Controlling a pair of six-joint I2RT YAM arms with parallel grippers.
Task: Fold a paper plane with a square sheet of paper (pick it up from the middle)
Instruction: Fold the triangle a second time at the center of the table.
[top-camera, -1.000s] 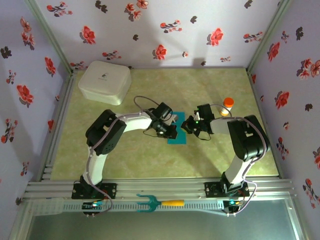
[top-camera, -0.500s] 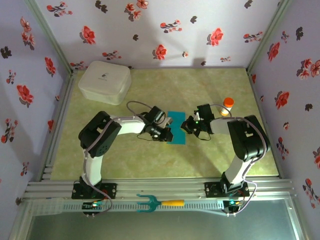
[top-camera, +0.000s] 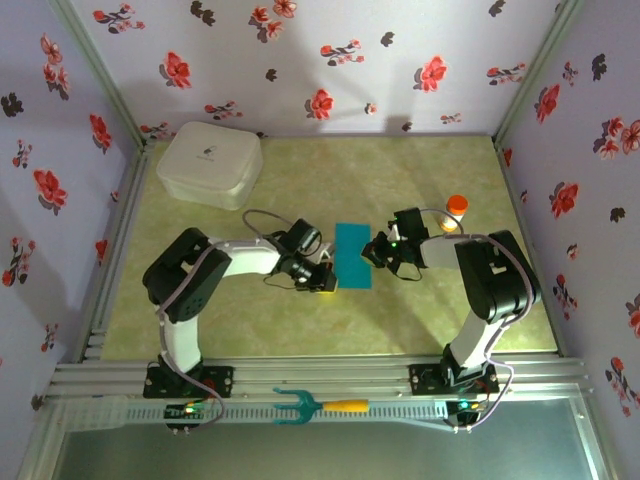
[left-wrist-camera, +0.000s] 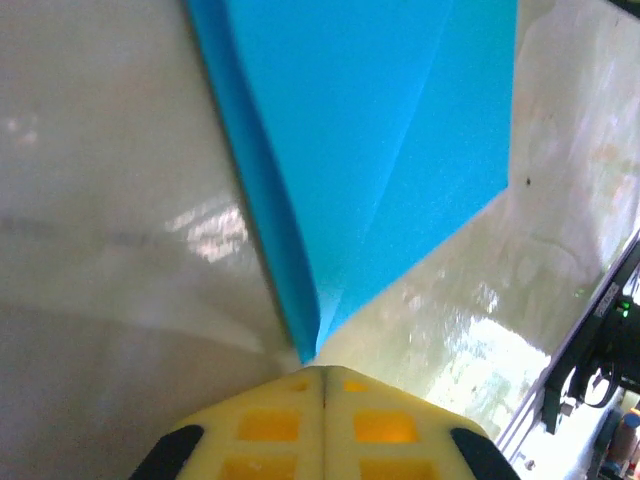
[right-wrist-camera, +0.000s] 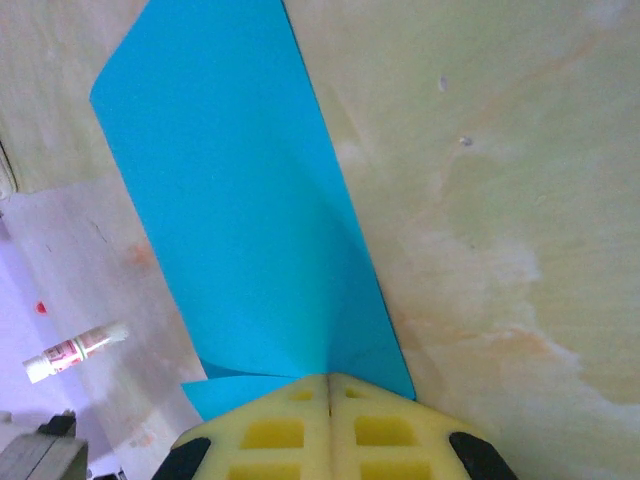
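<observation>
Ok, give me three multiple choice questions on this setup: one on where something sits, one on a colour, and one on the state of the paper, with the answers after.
1. Where on the table is the white box?
A) far left corner
B) near right corner
C) dead centre

2. What colour is the cap of the small bottle?
A) green
B) black
C) orange

3. The teal paper is:
A) crumpled into a ball
B) folded, with layers overlapping
C) a flat, unfolded square

Answers:
1 A, the top view shows the box against the back left corner of the enclosure.
2 C, the cap shows bright orange above a pale body.
3 B, the left wrist view shows one layer lying over another along a crease, and from above it is a narrow rectangle.
</observation>
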